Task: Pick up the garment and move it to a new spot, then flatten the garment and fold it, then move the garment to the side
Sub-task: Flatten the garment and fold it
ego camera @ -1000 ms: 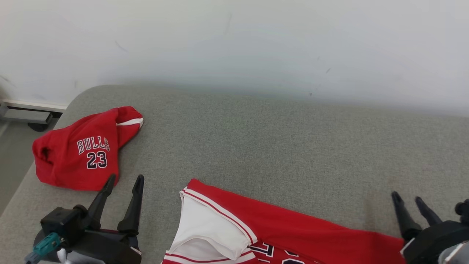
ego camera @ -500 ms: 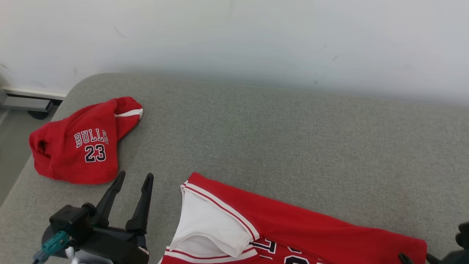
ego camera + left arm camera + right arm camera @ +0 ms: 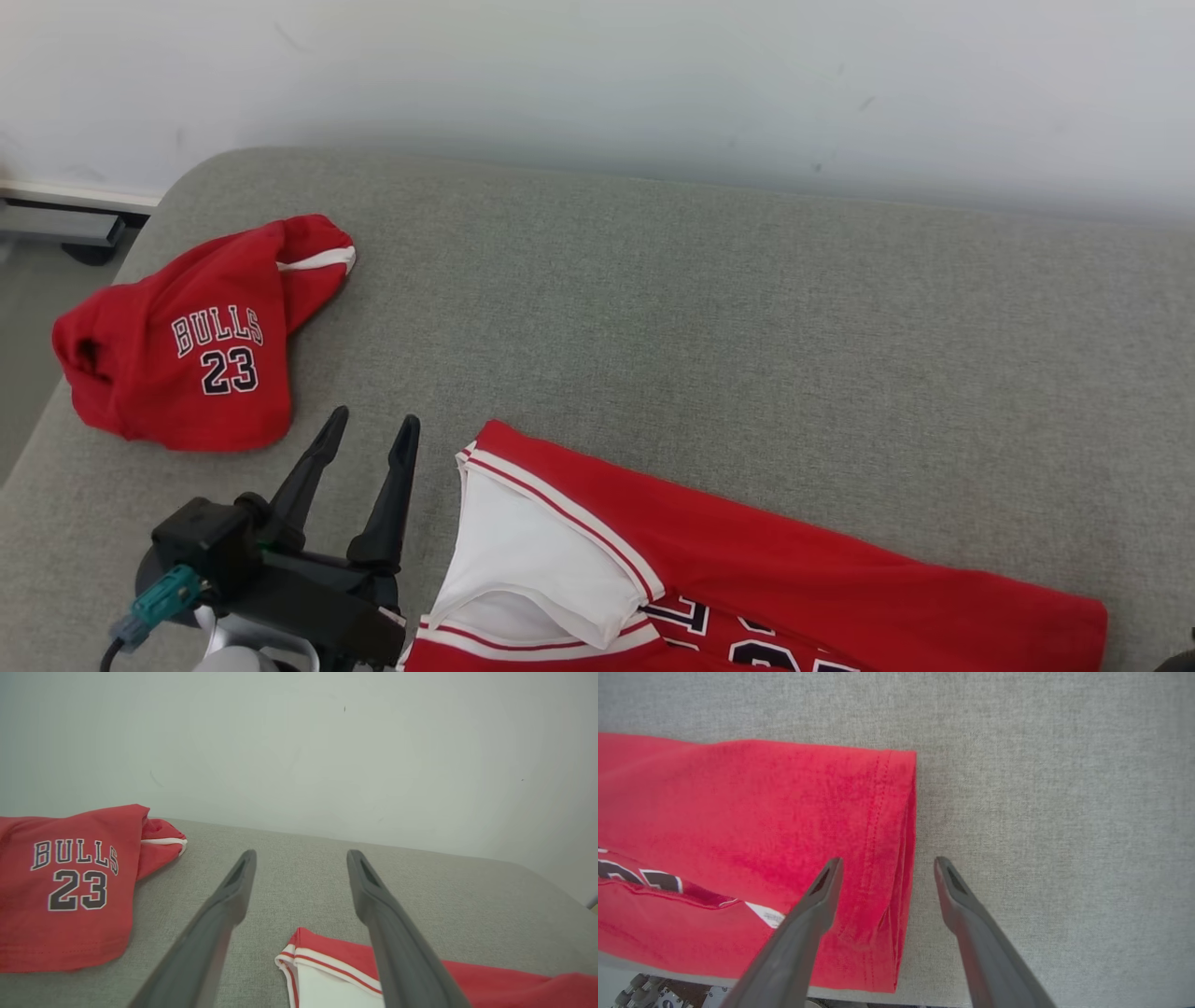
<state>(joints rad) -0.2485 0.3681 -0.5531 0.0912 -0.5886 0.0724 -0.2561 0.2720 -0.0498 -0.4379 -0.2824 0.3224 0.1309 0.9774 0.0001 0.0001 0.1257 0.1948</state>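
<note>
Two red garments lie on the grey cloth-covered table [image 3: 747, 308]: folded shorts [image 3: 187, 345] at the far left, and the jersey [image 3: 766, 588] spread along the near edge, which I take to be the one I must handle. Both my jaws stand wide and hold nothing. My left fingers [image 3: 387, 495] sit just beside the jersey's white-trimmed shoulder corner [image 3: 299, 952]. My right fingers [image 3: 812, 914] straddle its hem [image 3: 887, 858], one over cloth and one over bare table. If I close there I may pinch only the top layer, and the jersey would gape open instead of lifting whole. An uneven pull between my two sides could twist it, or slide it off the near edge. A leftward drift could snag the shorts.
</note>
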